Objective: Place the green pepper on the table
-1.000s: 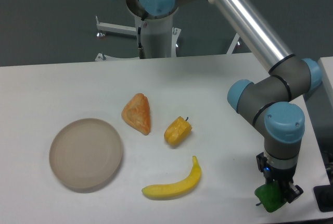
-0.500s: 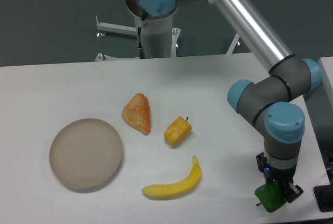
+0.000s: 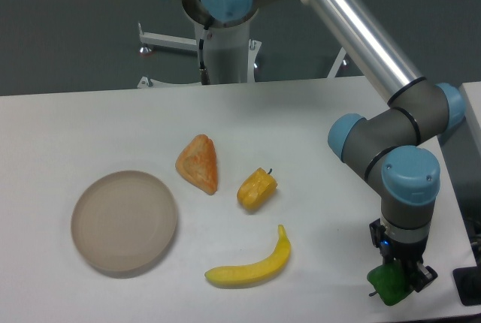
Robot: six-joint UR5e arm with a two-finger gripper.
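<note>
While the arm reaches down from the upper middle of the view to the near right corner of the white counter [image 3: 90, 124], its claw [image 3: 394, 287] points straight down there and is closed around the green pepper [image 3: 389, 285]. The pepper sits between the fingers at the counter's front right edge (whether it is touching the counter or held above it, I cannot tell from this angle). A dark fingertip [image 3: 421, 279] shows just to the right of the pepper, and a small dark bit pokes out on the pepper's left side.

The other things lie well apart from the claw, toward the middle and left of the counter. A yellow banana [image 3: 252, 266] lies on its side near the front edge, its curve opening upward and its thin end pointing up and to the right. Behind it rests a yellow-orange pepper [image 3: 256, 188], tilted, with a short dark stem at its upper right. Just beside that, to the left, lies an orange wedge-shaped piece [image 3: 199, 163] (it looks like a toy pastry or a slice of something, but I cannot tell what). A round beige plate [image 3: 125, 222] rests flat at the front left, apart from the rest.
</note>
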